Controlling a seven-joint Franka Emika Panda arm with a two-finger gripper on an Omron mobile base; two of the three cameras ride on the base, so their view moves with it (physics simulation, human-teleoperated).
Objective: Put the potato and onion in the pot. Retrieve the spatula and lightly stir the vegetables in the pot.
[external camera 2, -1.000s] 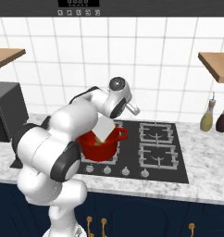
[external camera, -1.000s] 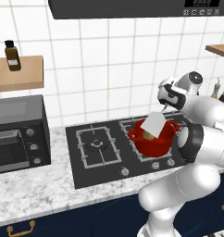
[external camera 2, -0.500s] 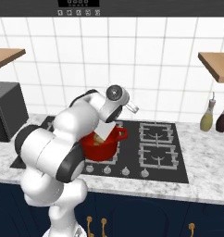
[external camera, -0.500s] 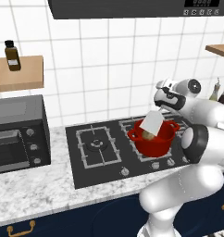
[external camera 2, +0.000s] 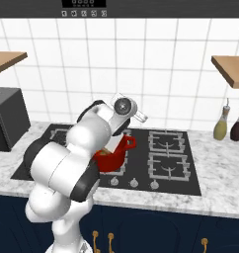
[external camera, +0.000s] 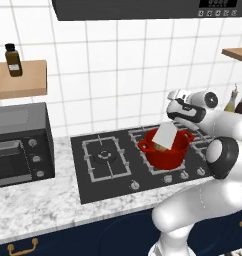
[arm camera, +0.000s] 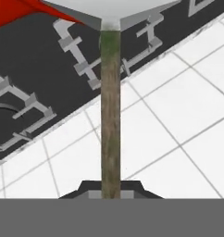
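Over on the hob (external camera: pixel 113 172), you've got one red pot (external camera: pixel 164 152) sitting on a burner at about 3 o'clock from the cooktop's middle in the left base view. That view gives you the spatula (external camera: pixel 166 135) blade, a pale grey slab dipping into the pot's mouth, with something tan just showing inside beside it. You can't tell from that whether it's the potato or the onion.

Switch to the right base view and the arm covers most of the pot (external camera 2: pixel 113 159); you mostly catch one loop handle poking out at 2 o'clock.

The hand view is what gives you the grip: the end effector (arm camera: pixel 111 190) is clamped tight on the spatula's (arm camera: pixel 110 111) wooden handle, which runs straight up to 12 o'clock where the grey blade starts, with a sliver of red pot (arm camera: pixel 28 10) at 11 o'clock.

Counting stuff: one pot, one spatula, two bottles (external camera 2: pixel 220 127) standing at 3 o'clock in the right view, one brown bottle (external camera: pixel 13 60) on the shelf (external camera: pixel 19 85) and one microwave (external camera: pixel 20 145) on the counter (external camera: pixel 43 210) in the left.
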